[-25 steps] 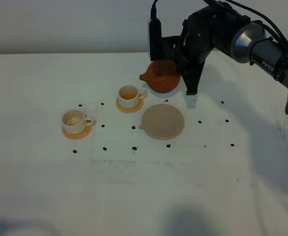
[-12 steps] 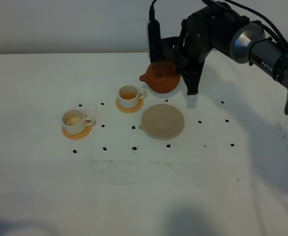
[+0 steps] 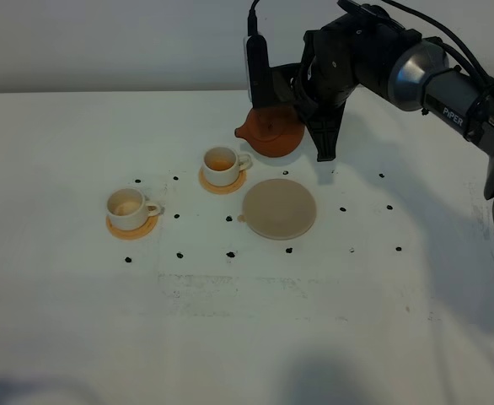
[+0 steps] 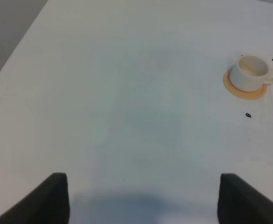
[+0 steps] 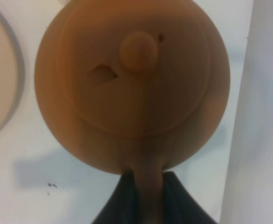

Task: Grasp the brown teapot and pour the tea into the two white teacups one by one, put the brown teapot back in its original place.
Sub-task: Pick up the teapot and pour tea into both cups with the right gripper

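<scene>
We see the brown teapot, lid on and upright, hanging from the right gripper, whose fingers are clamped on its loop handle. It sits behind the pale trivet and up beside the nearer teacup, with its spout pointing left. In the wrist view its shadow falls offset on the table, so it looks clear of the surface. The nearer teacup holds amber tea and stands on its orange-tan coaster. The farther teacup, on a coaster of its own, shows a pale inside, and we cannot tell whether there is liquid in it. The trivet lies bare. The table's far edge runs close behind the teapot, where the wall begins. In front of the trivet a wide white stretch spreads toward us, dotted with small black marks. The left gripper hovers over plain table well apart from the farther teacup, its fingers spread with nothing between them. On the right arm we read "PIPER" in white letters.
</scene>
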